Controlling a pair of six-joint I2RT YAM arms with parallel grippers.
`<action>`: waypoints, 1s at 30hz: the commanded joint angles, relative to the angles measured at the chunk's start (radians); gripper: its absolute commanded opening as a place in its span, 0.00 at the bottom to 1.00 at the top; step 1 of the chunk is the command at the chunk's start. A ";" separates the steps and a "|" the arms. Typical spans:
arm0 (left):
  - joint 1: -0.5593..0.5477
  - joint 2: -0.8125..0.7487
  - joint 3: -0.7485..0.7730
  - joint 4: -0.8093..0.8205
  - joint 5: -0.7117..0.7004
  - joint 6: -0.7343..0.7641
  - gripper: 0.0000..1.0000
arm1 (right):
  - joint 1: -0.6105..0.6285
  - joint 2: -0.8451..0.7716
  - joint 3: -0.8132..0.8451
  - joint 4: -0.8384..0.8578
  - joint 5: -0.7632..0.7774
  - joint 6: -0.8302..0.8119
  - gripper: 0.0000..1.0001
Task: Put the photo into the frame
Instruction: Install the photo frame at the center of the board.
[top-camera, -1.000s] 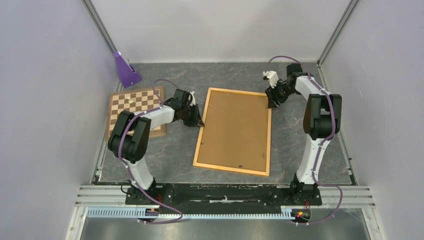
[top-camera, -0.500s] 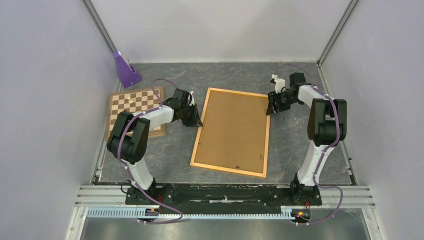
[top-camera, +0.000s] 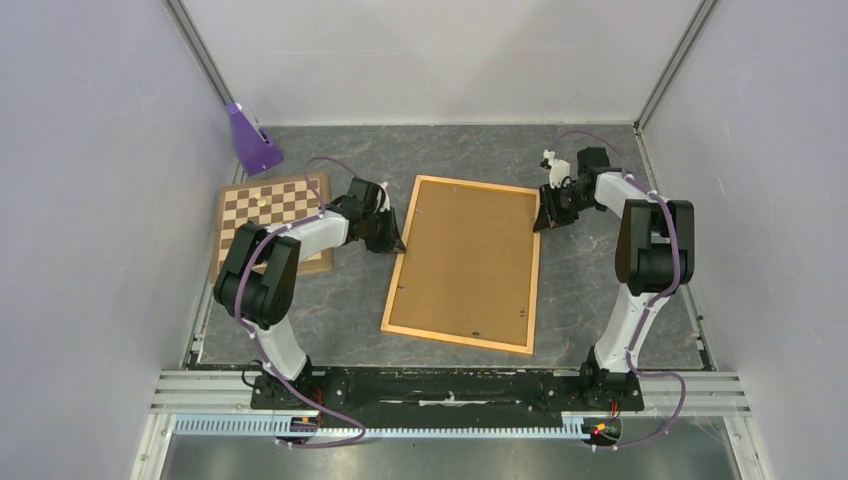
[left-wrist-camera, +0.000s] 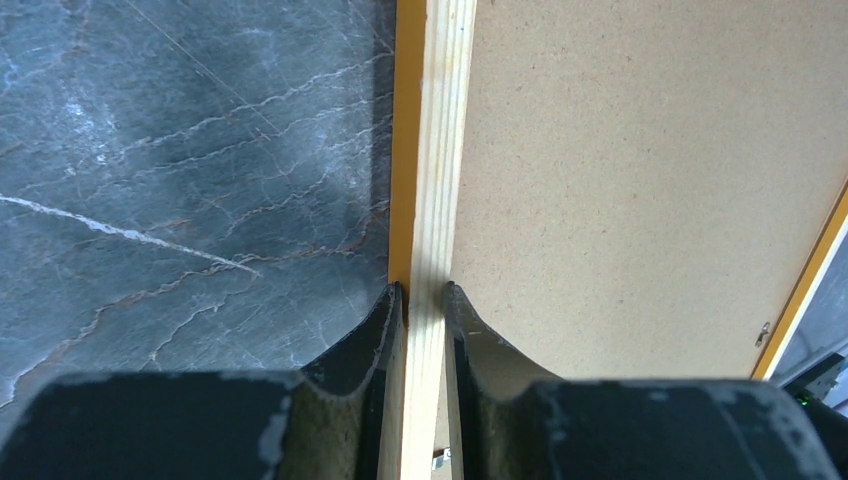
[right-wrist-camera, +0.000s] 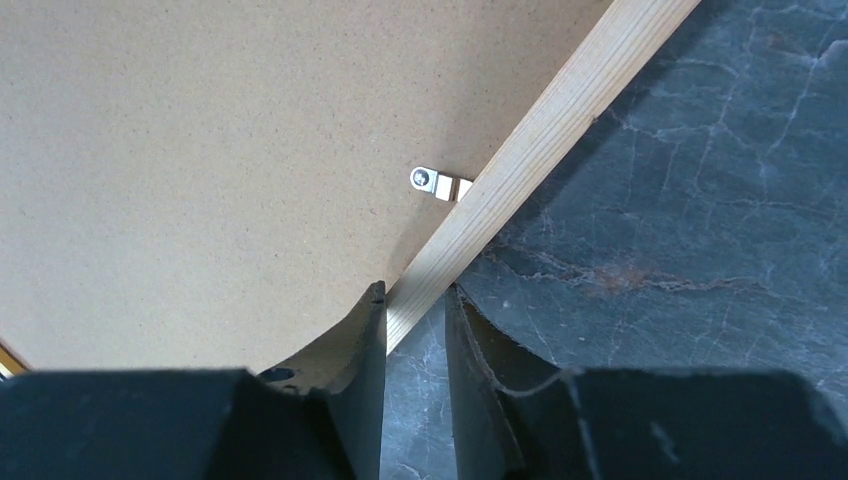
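Note:
The frame (top-camera: 465, 265) lies back up on the table, showing its brown fibreboard back inside light orange rails. My left gripper (top-camera: 397, 243) is shut on the frame's left rail; in the left wrist view (left-wrist-camera: 425, 290) the pale wooden rail (left-wrist-camera: 430, 150) runs between its fingers. My right gripper (top-camera: 541, 222) is shut on the right rail near the far right corner; in the right wrist view (right-wrist-camera: 415, 290) the rail (right-wrist-camera: 530, 140) crosses slantwise between its fingertips, beside a small metal clip (right-wrist-camera: 432, 181). The photo is out of view.
A brown-and-white chessboard (top-camera: 270, 210) lies left of the frame, under my left arm. A purple stand (top-camera: 250, 140) sits at the far left corner. Walls close in the table on three sides.
The frame has slid a little to the left and turned slightly, held by both grippers. My right gripper moved along the right rail. It has closed on the rail in the last half second.

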 joint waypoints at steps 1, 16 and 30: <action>-0.021 -0.038 -0.003 0.067 0.002 0.010 0.02 | -0.004 0.063 0.081 0.017 0.093 -0.032 0.19; -0.107 0.010 0.025 0.046 0.211 0.089 0.05 | 0.021 0.259 0.416 -0.057 0.130 -0.121 0.14; -0.164 -0.012 0.052 0.013 0.180 0.134 0.07 | 0.049 0.192 0.330 -0.002 0.117 -0.134 0.30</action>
